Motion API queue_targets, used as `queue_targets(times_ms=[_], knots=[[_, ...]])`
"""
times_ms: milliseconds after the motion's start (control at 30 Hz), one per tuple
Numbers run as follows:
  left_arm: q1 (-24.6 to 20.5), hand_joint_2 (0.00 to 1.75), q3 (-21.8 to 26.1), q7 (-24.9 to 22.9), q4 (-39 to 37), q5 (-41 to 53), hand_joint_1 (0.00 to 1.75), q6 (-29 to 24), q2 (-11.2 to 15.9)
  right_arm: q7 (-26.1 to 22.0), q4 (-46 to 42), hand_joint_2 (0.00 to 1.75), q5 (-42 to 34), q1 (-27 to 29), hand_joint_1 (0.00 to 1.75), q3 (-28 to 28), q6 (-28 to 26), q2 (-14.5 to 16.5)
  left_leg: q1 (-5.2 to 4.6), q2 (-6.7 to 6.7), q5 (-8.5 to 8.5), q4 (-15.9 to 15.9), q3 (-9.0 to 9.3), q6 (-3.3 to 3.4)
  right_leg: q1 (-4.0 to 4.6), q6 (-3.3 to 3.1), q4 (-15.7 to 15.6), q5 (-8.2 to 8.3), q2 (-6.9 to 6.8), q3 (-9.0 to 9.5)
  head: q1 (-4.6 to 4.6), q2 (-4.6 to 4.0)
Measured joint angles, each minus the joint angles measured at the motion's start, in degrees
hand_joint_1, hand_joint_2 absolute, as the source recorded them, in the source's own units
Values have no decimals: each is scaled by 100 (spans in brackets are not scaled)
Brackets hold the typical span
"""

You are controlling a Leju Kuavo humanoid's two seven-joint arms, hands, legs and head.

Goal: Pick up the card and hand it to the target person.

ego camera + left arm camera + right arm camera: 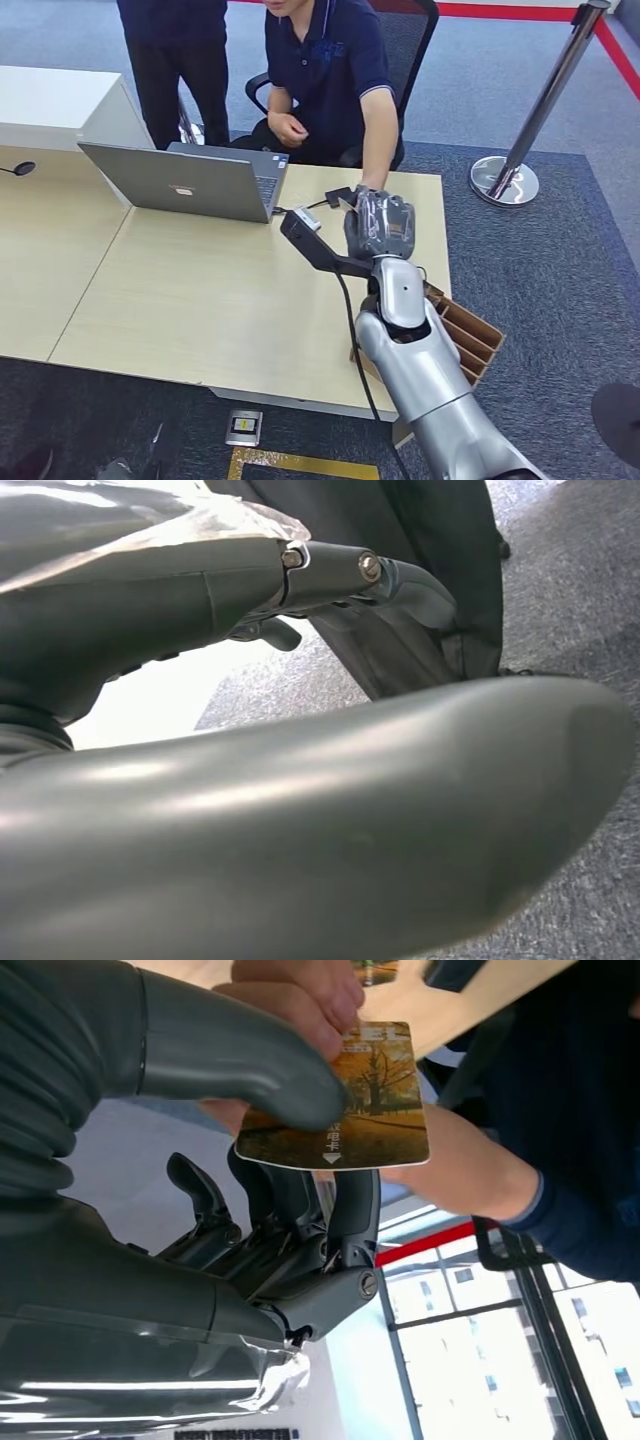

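Head view. The right hand [380, 225] reaches across the far right part of the wooden table [189, 300], at the end of the silver right arm [423, 370]. It meets the hand of a seated person [332, 70] in a dark blue polo shirt, whose forearm comes down to the robot's fingers. The card is hard to make out here behind the hand. An open grey laptop [189, 185] stands on the table to the left, with a small adapter and cable [306, 217] just beside it. A second person [177, 60] in dark clothes stands behind the laptop. A brown slotted cardboard holder [472, 340] sits at the table's near right edge, partly hidden by the arm. A chrome barrier post [528, 130] stands on the grey carpet to the right.

Left wrist view. The left hand [332, 580] hangs over grey carpet; one dark finger extends, and whether the fingers are together or apart cannot be told.

Right wrist view. The card [340, 1100], printed with an autumn tree scene, is clamped between the grey thumb [241, 1055] and the darker fingers [351, 1210] of the right hand. The person's hand [302, 1000] grips the same card from the opposite side, its fingers touching the card's face.
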State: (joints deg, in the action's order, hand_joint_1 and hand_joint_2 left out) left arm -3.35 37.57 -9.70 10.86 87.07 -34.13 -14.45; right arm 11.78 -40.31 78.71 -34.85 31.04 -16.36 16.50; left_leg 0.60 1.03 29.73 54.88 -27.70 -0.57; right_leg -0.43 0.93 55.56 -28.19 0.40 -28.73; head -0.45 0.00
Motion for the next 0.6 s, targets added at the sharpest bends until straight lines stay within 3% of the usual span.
queue_targets(times_ms=[67, 100, 167, 300, 600], knots=[[0, 0, -2, -1, 0, 20, 0, 6, 0, 39, 227, 175, 81, -11, 42, -17, -57, 1, 0, 0, 0, 0, 0, 0, 0, 0, 0, 0, 0, -1, 0, 0], [0, 0, -3, -1, 0, 33, 0, 10, 0, 55, 327, 175, 113, -11, 16, -22, -77, 1, 0, 0, 0, 0, 0, 0, 0, 0, 0, 0, 0, -1, -1, 0], [0, 0, -5, -1, 0, 52, 0, 19, 0, 73, 477, 175, 156, -9, 0, -23, -110, 3, 1, 0, 0, 0, -1, 0, 0, 0, 1, 0, 0, -3, -1, 0], [-1, 0, -11, 6, 0, 77, 0, 29, 0, 85, 678, 0, 194, -5, 0, -26, -193, 4, 2, 0, 0, 0, -2, 0, 0, 0, 1, 0, 0, -3, 0, 0], [1, 0, -35, 21, 0, 68, 0, 56, 2, 117, 574, 0, 404, 225, 0, -159, -737, -33, 1, 0, 0, 1, -2, 0, 0, 2, 0, 1, 0, -3, 0, 0]])
